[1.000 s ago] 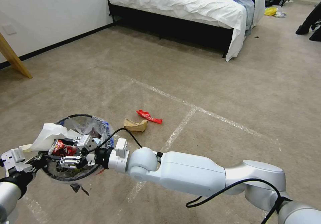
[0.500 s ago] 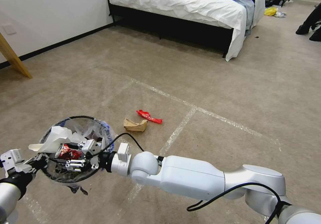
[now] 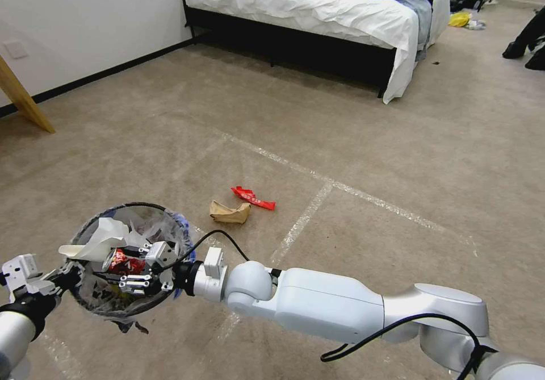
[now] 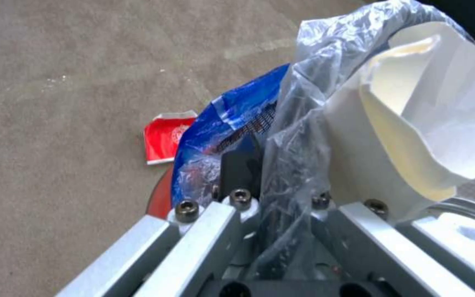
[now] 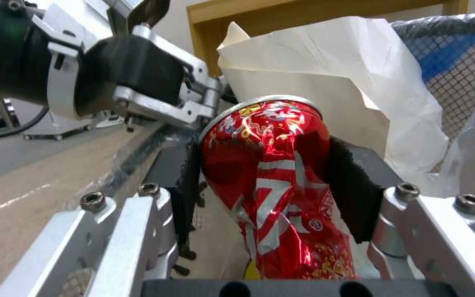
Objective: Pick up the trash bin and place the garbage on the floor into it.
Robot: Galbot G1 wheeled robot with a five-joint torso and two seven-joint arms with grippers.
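- Red crushed metal can [image 5: 273, 181] sits clamped between the black pads [image 5: 353, 189] of the right gripper [image 3: 131, 271]; in the head view the gripper holds the can [image 3: 124, 262] inside the mouth of the bin.
- Small round trash bin with a black rim and crinkled clear plastic liner [image 3: 128, 258] is held off the beige-grey carpet floor [image 3: 352, 141], low at the robot's left front. Its dark mesh body is mostly hidden under the liner and the arm.
- Left gripper [image 3: 54, 278] is closed on the bin's rim and liner; the left wrist view shows liner plastic [image 4: 298, 136] bunched between the fingers [image 4: 204, 231], though the contact itself is hidden by the plastic.
- White crumpled paper [image 3: 99, 238] stands up out of the bin on the side towards the left gripper and overhangs the rim; it shows again just behind the can in the right wrist view [image 5: 325, 74].
- Blue printed film [image 4: 232, 119] lies against the bin's outer wall; what it is cannot be made out.
- On the floor ahead of the bin: a crumpled brown paper piece [image 3: 230, 212] and a red wrapper [image 3: 253, 197], just beside each other near a shiny tape line [image 3: 301, 221].
- Another small red wrapper [image 4: 163, 138] lies on the carpet below the bin, partly cut off by the blue film.
- White-sheeted bed on a black frame [image 3: 318, 11] stands well beyond, its top cut off.
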